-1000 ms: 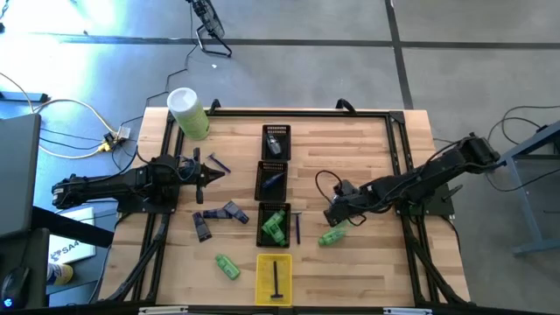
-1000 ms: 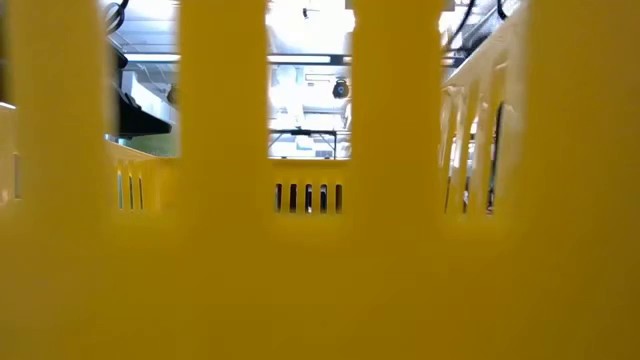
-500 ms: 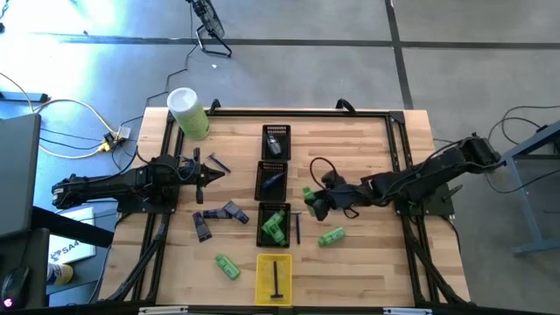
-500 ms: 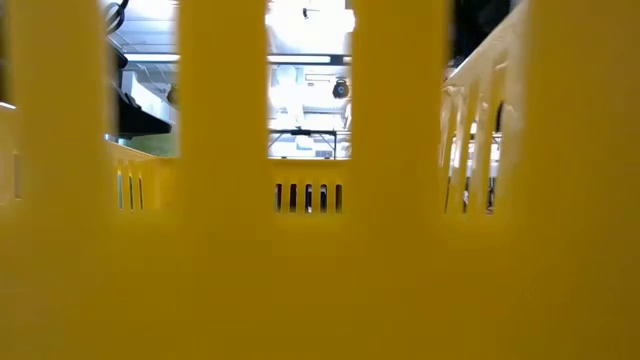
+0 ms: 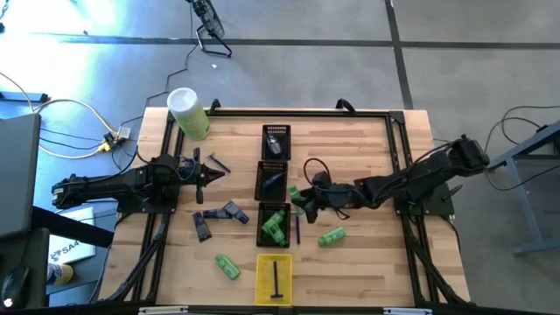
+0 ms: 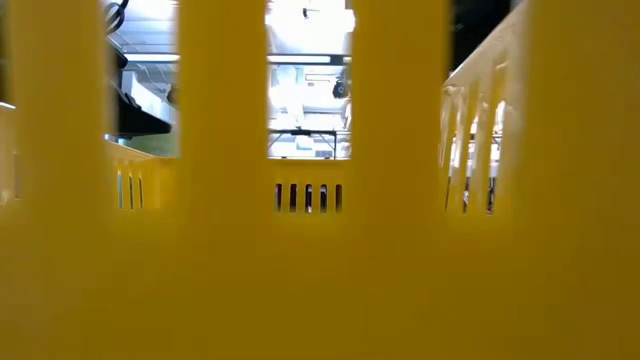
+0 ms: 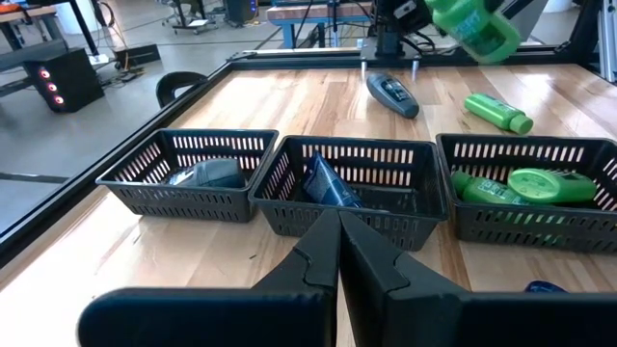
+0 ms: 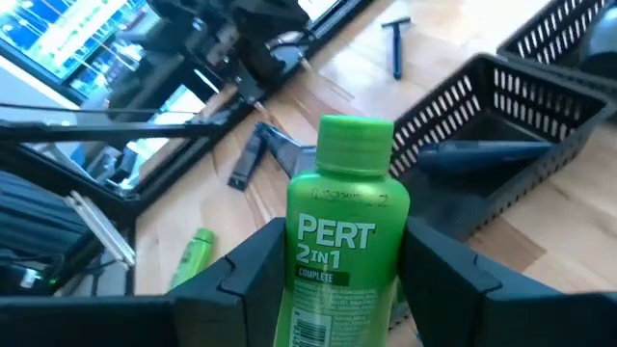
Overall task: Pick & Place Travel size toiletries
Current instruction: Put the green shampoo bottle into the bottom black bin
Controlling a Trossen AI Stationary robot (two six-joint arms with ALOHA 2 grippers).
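Note:
My right gripper (image 5: 300,199) is shut on a bright green bottle (image 8: 347,231), just right of the middle black tray (image 5: 271,179). The left wrist view shows the held bottle (image 7: 477,24) in the air beyond the trays. My left gripper (image 5: 206,172) waits shut at the table's left, and its shut fingers (image 7: 337,236) point at the black trays. One more green bottle (image 5: 331,236) lies on the wood, another (image 5: 227,267) near the yellow tray, and some lie in the near black tray (image 5: 274,225). Purple-grey tubes (image 5: 232,211) and a dark stick (image 5: 219,164) lie on the left. My right gripper pinches the green bottle by its body (image 8: 301,280), below the cap, one finger (image 8: 251,275) on each side. The fingers come roughly level from the table's right and lie along the bottle. The bottle is lifted clear, and its cap (image 8: 355,145) points away from the wrist.
Three black trays stand in a row down the table's middle, with a yellow tray (image 5: 274,278) at the near end; its wall (image 6: 320,280) fills the low view. A big pale-green cylinder (image 5: 186,112) stands at the far left corner. A grey-blue oval piece (image 7: 390,93) lies beyond the trays.
My right gripper has moved toward the table's left, from beside the green bottle lying on the wood to the edge of the black trays. It now carries a green bottle clear of the table. The bottle on the wood has stayed where it was.

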